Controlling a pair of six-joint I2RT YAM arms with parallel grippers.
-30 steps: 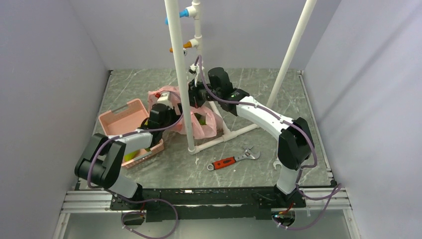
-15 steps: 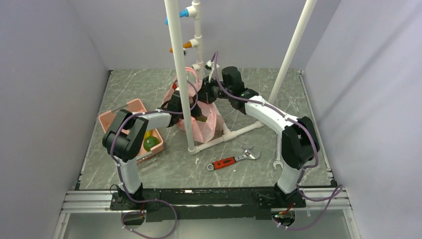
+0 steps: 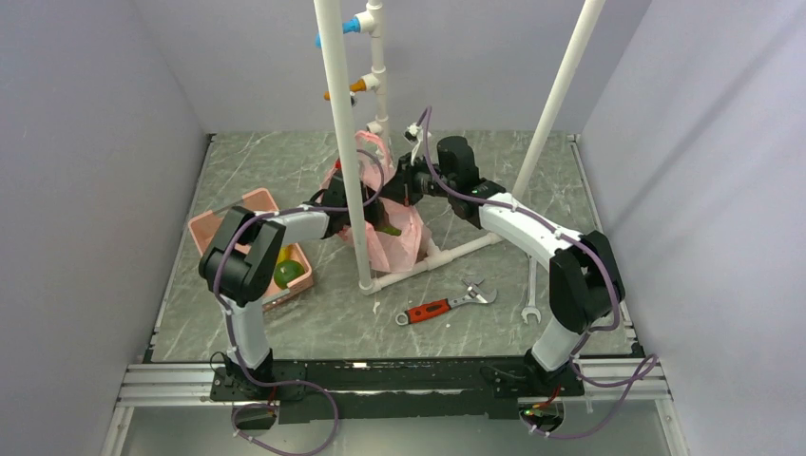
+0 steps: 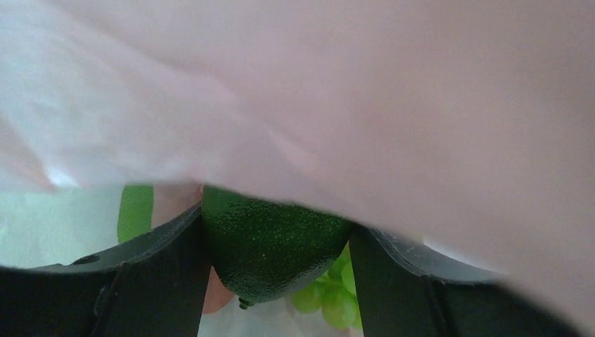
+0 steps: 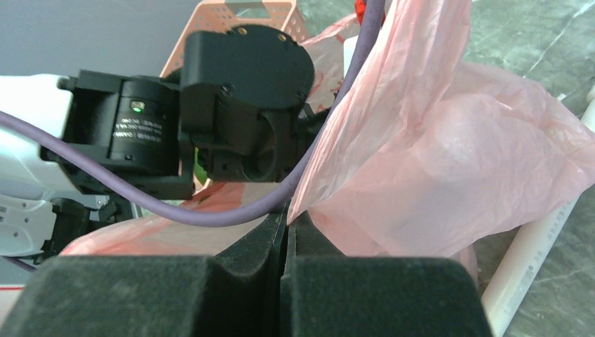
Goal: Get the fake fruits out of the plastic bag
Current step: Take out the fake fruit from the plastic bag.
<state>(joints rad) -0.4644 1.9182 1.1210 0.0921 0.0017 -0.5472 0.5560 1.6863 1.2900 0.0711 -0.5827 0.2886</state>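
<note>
Sagging on the table (image 3: 323, 313) beside a white pipe (image 3: 344, 142), the bag (image 3: 392, 243) hangs pinched between the right gripper's (image 5: 286, 219) closed fingers, while the left gripper (image 4: 277, 246), inside it, clamps a dark avocado (image 4: 270, 228) above grapes (image 4: 330, 303).

Overhead view: bright, even, diffuse light from above. Shadows on the table (image 3: 285, 161) around the plastic bag (image 3: 394, 249) are soft and faint, with no glare. Left wrist view: bag film close to the lens, a washed-out pink blur. The green fruit (image 4: 273, 246) below it is sharp, its pebbled skin legible. Right wrist view: bag creases crisp, foreground below it dark and soft.
</note>
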